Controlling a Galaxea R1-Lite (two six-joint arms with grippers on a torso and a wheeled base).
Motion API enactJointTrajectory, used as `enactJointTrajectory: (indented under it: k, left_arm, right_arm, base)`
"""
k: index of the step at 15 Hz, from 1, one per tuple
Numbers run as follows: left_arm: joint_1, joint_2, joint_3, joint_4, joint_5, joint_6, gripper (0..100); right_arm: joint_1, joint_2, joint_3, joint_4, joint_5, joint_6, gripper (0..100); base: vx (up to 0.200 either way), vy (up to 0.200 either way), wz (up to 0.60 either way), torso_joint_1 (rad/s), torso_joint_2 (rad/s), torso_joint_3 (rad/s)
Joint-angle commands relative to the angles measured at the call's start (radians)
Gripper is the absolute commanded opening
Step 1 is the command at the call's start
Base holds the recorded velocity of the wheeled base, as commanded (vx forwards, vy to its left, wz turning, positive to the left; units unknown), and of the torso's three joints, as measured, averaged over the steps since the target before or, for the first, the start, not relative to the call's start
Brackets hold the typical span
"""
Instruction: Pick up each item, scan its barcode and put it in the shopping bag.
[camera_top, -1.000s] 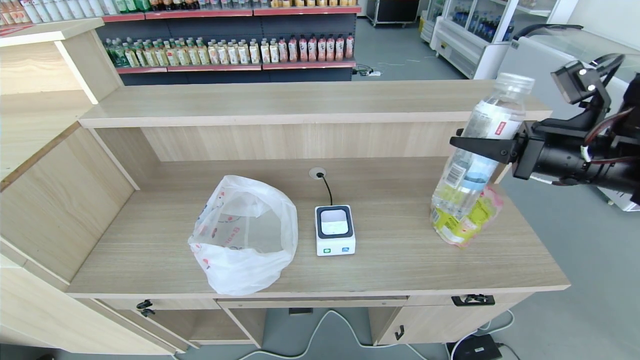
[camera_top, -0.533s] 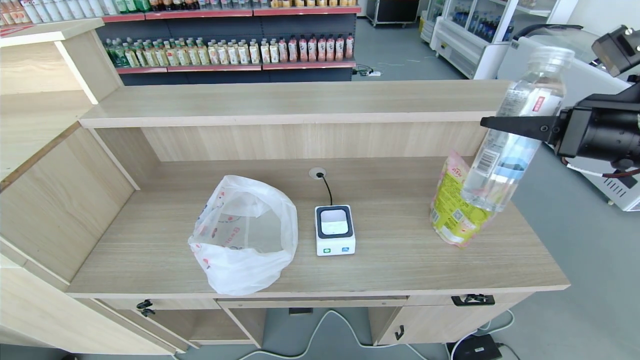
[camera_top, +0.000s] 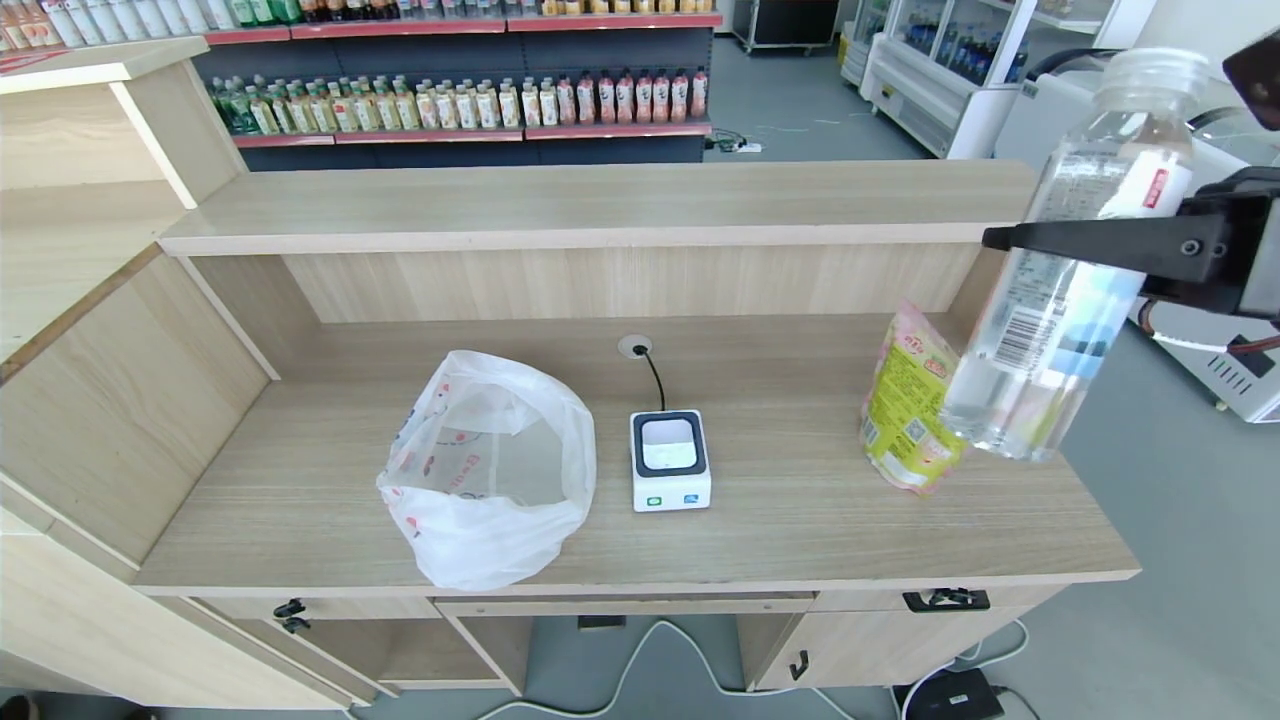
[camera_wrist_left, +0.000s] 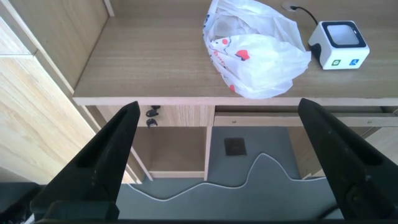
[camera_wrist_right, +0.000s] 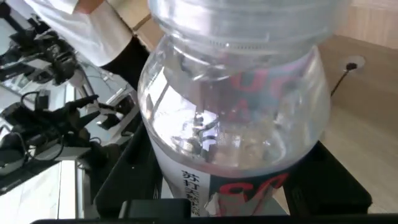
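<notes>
Right gripper (camera_top: 1040, 243): fingers (camera_top: 1100, 246) pinching the clear water bottle (camera_top: 1030, 370) at mid-body. The bottle is held in the air past the 3 o'clock edge of the surface (camera_top: 800, 520), tilted, cap toward 1 o'clock, barcode facing 9 o'clock. In the right wrist view its shoulder (camera_wrist_right: 236, 112) sits between the fingers.

Left gripper (camera_wrist_left: 219, 109): fingers spread wide, holding nothing, off the near edge of the surface.

Scanner (camera_top: 669, 458): mid-surface. Shopping bag (camera_top: 490, 470): open, just beside it at 9 o'clock. Yellow-green snack pouch (camera_top: 905, 415): at 3 o'clock of the scanner, partly behind the bottle.
</notes>
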Motion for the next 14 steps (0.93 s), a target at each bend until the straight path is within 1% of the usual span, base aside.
enactJointTrajectory:
  k: [1,2,3,5,7,8,11,14]
  left_arm:
    - [0.0,0.0,0.0,0.0,0.0,-0.001,100]
    - [0.0,0.0,0.0,0.0,-0.001,-0.001,100]
    - [0.0,0.0,0.0,0.0,0.0,-0.001,100]
    - [0.0,0.0,0.0,0.0,0.0,-0.001,100]
    - [0.0,0.0,0.0,0.0,-0.001,-0.001,100]
    - [0.0,0.0,0.0,0.0,-0.001,-0.001,100]
    - [0.0,0.0,0.0,0.0,0.0,-0.001,100]
    - [0.0,0.0,0.0,0.0,-0.001,-0.001,100]
  right_arm:
    - [0.018,-0.005,0.017,-0.035,0.087,0.001,0]
    - [0.021,-0.006,0.015,-0.039,0.122,0.001,0]
    - [0.031,-0.019,0.01,-0.039,0.214,0.003,0]
    - [0.064,-0.054,0.006,-0.033,0.292,0.029,0]
    - [0.156,-0.098,-0.02,-0.038,0.303,0.123,0]
    - [0.197,-0.111,-0.036,-0.038,0.303,0.144,0]
    - [0.311,-0.111,-0.063,-0.049,0.303,0.147,0]
    - [0.35,-0.068,-0.106,-0.05,0.3,0.144,0]
  base:
    - [0.0,0.0,0.0,0.0,0.0,0.0]
    - [0.0,0.0,0.0,0.0,0.0,0.0]
    - [0.0,0.0,0.0,0.0,0.0,0.0]
    - [0.0,0.0,0.0,0.0,0.0,0.0]
    - [0.0,0.0,0.0,0.0,0.0,0.0]
    - [0.0,0.0,0.0,0.0,0.0,0.0]
    - [0.0,0.0,0.0,0.0,0.0,0.0]
    - [0.0,0.0,0.0,0.0,0.0,0.0]
